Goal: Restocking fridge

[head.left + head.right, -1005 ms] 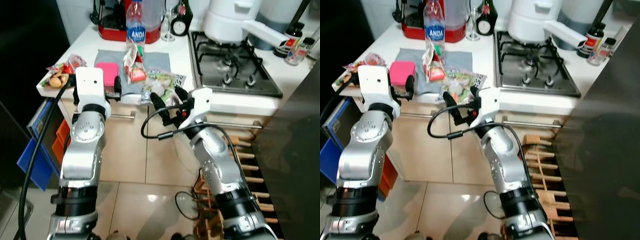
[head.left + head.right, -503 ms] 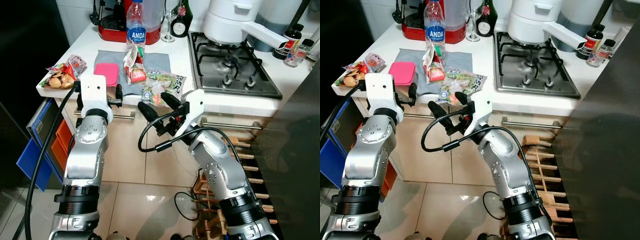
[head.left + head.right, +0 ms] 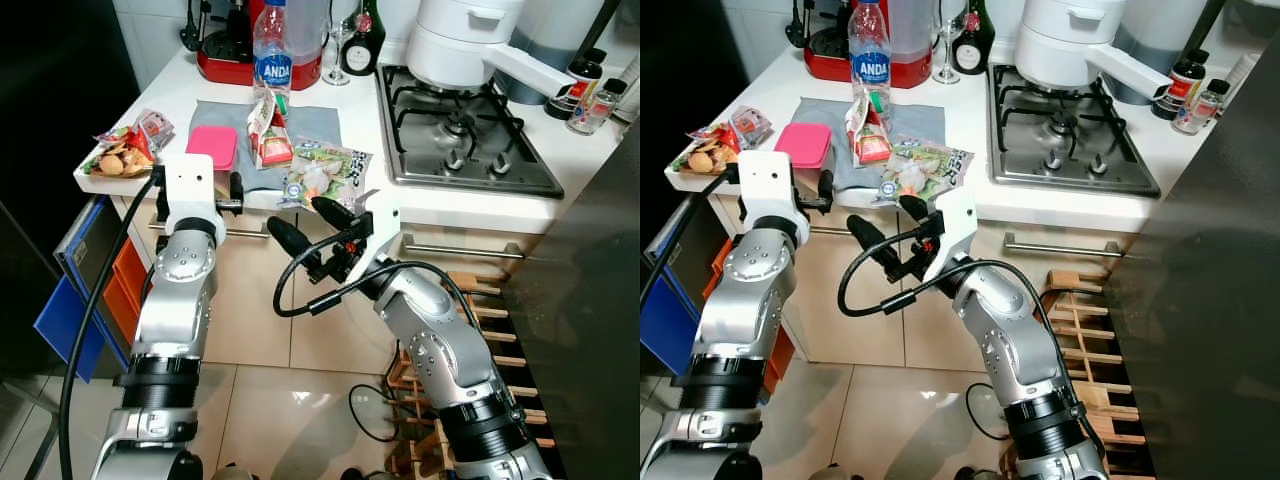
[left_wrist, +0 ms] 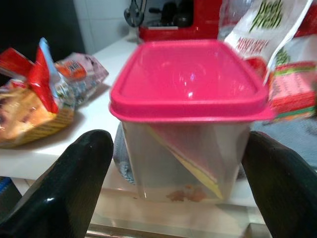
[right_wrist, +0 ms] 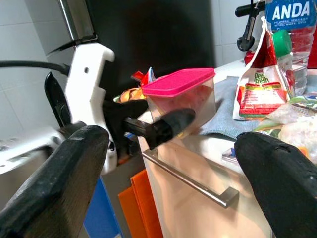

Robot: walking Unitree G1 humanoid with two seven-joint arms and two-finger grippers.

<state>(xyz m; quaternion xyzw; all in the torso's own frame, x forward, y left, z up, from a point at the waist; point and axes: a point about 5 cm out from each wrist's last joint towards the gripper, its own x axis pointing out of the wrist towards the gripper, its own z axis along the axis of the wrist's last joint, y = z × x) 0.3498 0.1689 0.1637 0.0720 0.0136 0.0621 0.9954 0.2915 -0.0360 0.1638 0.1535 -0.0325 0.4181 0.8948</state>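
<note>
A clear container with a pink lid [image 4: 188,99] stands at the counter's front edge [image 3: 212,146], on a grey cloth [image 3: 310,120]. My left gripper [image 3: 198,172] is level with it and open. One finger [image 4: 74,183] is on each side of the container, with a gap at both. My right gripper [image 3: 310,225] is open and holds nothing. It hangs in front of the cabinet below the counter edge and points left toward my left wrist. A salad bag [image 3: 325,175], a red and green pouch [image 3: 268,130] and a water bottle [image 3: 270,55] stand close by.
A tray of snacks [image 3: 120,150] is at the counter's left end. A red coffee machine [image 3: 225,50], a gas hob [image 3: 460,140] and a white pot [image 3: 460,40] are farther back. A dark fridge door [image 3: 590,300] is at the right, and a wooden rack [image 3: 500,330] is low down.
My right gripper has swung left and down, away from the salad bag at the counter edge. My left gripper has dropped slightly and still straddles the pink-lidded container.
</note>
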